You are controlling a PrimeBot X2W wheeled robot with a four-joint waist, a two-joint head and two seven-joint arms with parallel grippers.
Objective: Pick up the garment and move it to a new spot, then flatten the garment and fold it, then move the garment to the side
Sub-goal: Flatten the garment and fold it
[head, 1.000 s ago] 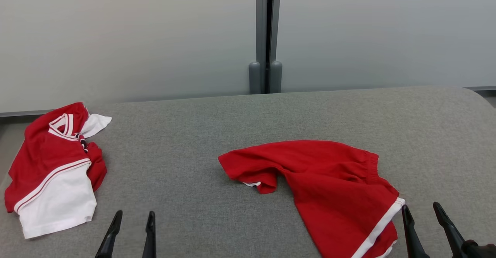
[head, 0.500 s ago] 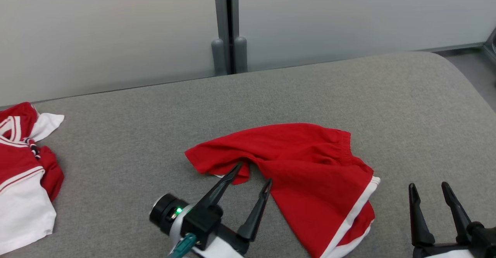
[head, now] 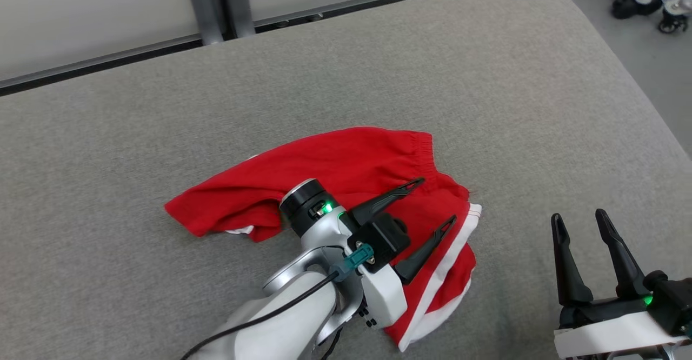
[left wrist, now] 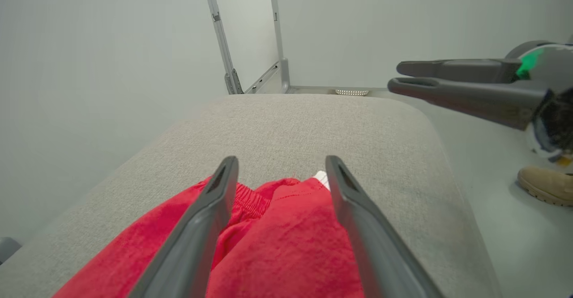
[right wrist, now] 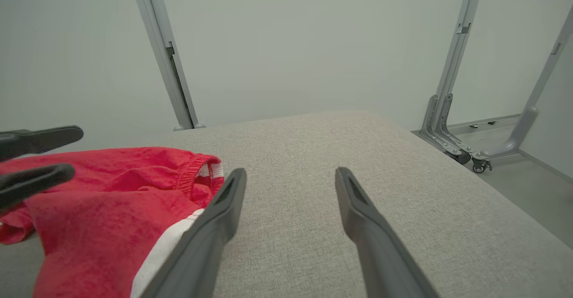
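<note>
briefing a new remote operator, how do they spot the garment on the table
Find the grey padded table. Mid-table lies the garment, crumpled red shorts with a gathered waistband. Its bright red cloth and white hem stripe set it apart from the dark left gripper over it.

Bright, even diffuse light, soft shadow under the garment (head: 346, 160), head view sharp, wrist views bowed at edges, right gripper (left wrist: 394, 75) blurred.
</note>
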